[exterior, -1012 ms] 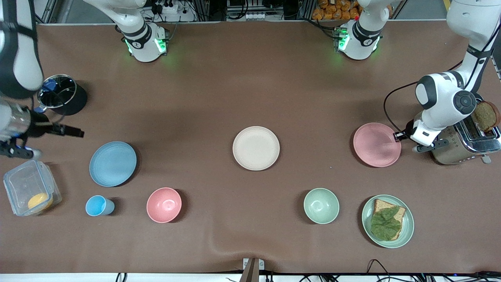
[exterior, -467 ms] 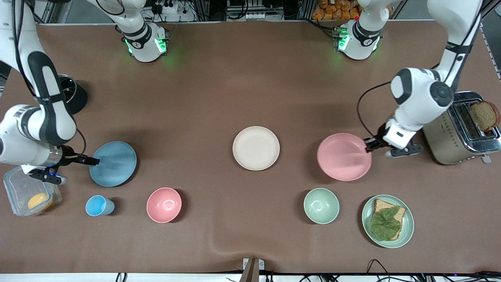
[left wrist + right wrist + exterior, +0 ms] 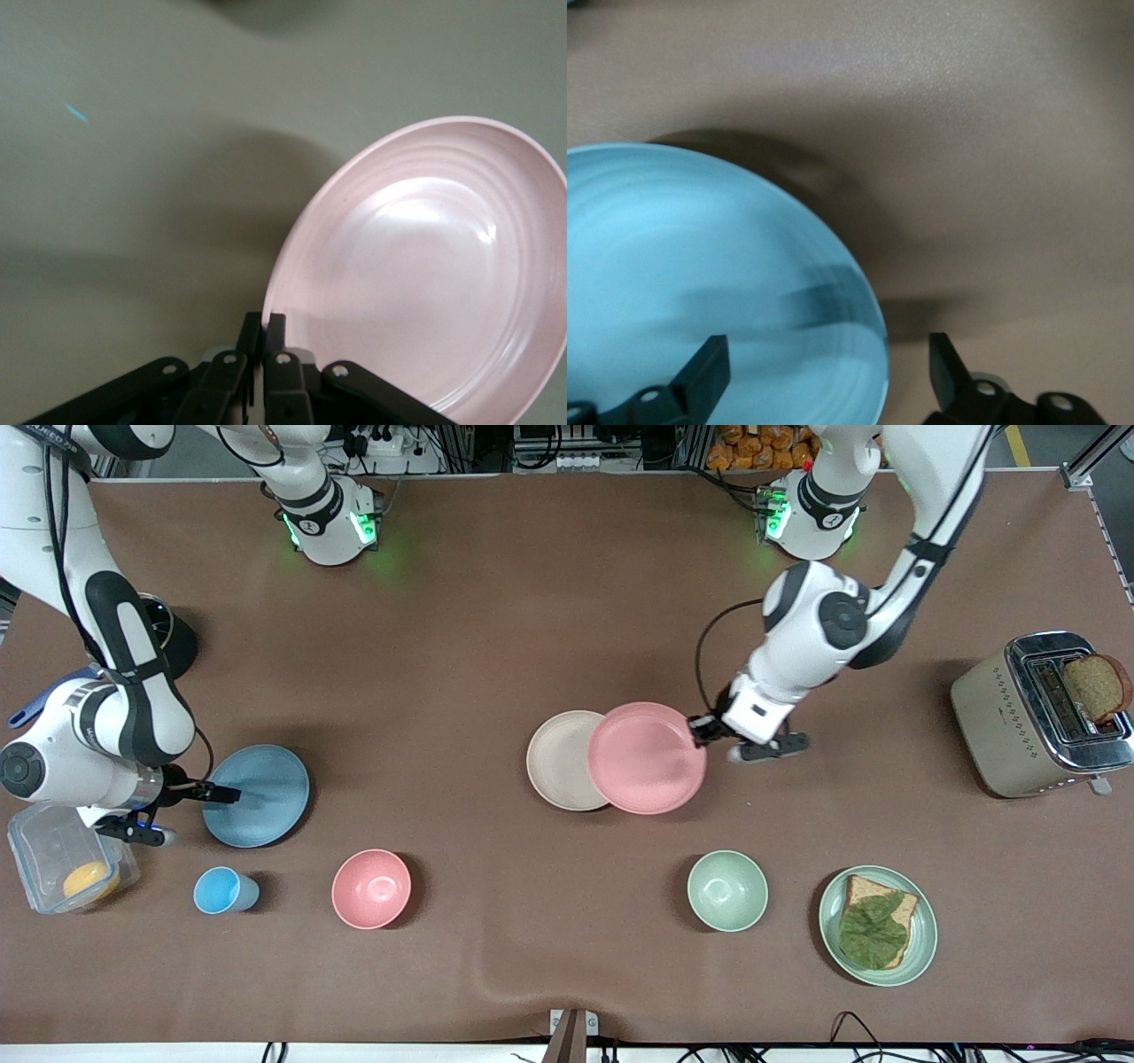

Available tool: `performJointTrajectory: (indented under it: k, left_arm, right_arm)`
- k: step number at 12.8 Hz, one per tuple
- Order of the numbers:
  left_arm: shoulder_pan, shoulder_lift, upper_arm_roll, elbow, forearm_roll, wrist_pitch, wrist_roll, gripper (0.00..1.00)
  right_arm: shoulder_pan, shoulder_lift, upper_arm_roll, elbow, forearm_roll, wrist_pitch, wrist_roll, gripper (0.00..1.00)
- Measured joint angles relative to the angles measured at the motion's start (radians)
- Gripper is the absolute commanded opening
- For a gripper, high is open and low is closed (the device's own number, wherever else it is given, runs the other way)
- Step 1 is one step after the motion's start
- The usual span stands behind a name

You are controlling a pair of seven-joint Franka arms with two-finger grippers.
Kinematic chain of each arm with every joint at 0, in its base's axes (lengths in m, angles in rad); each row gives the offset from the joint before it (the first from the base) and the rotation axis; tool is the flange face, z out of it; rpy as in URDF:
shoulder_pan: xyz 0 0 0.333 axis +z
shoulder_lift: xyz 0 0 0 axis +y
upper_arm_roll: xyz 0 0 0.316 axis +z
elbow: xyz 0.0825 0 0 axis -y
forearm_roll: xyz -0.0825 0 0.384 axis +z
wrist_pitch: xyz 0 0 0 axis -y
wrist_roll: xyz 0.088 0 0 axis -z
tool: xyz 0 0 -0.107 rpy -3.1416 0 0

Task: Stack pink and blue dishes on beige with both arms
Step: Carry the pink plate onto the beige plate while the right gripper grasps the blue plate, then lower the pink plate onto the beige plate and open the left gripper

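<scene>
The pink plate (image 3: 651, 762) hangs tilted in the air, overlapping the edge of the beige plate (image 3: 558, 760) on the side toward the left arm's end. My left gripper (image 3: 704, 731) is shut on its rim; the left wrist view shows the pads (image 3: 275, 324) pinching the pink plate (image 3: 425, 274). The blue plate (image 3: 261, 797) lies on the table toward the right arm's end. My right gripper (image 3: 221, 792) is open at its rim. In the right wrist view, the blue plate's (image 3: 700, 283) edge sits between the spread fingers of that gripper (image 3: 827, 367).
Nearer the front camera stand a small blue cup (image 3: 221, 891), a pink bowl (image 3: 371, 888), a green bowl (image 3: 727, 890) and a green plate with toast and lettuce (image 3: 877, 926). A toaster (image 3: 1041, 717) stands at the left arm's end, a clear box (image 3: 53, 850) at the right arm's end.
The left arm carried the pink plate from beside the toaster to over the beige plate's edge. The right arm swung in and brought its open gripper to the blue plate's rim.
</scene>
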Motion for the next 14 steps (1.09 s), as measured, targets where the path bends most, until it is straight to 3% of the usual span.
performJointTrajectory:
  k: [1, 6, 10, 14]
  left_arm:
    - [-0.037, 0.034, 0.001, 0.010, 0.000, 0.014, -0.025, 0.00]
    - [-0.103, 0.149, 0.008, 0.040, 0.019, 0.038, -0.048, 0.00]
    - [-0.199, 0.202, 0.112, 0.089, 0.042, 0.046, -0.048, 0.00]
    - [-0.221, 0.224, 0.129, 0.122, 0.042, 0.046, -0.048, 0.00]
  right_arm:
    - [-0.006, 0.005, 0.000, 0.000, 0.000, 0.003, -0.012, 0.00]
    - [-0.013, 0.009, 0.001, 0.001, 0.000, 0.006, -0.027, 0.00]
    - [-0.013, -0.016, 0.007, 0.018, 0.001, -0.040, -0.035, 0.00]
    - [-0.012, -0.087, 0.013, 0.033, 0.002, -0.154, -0.035, 0.00]
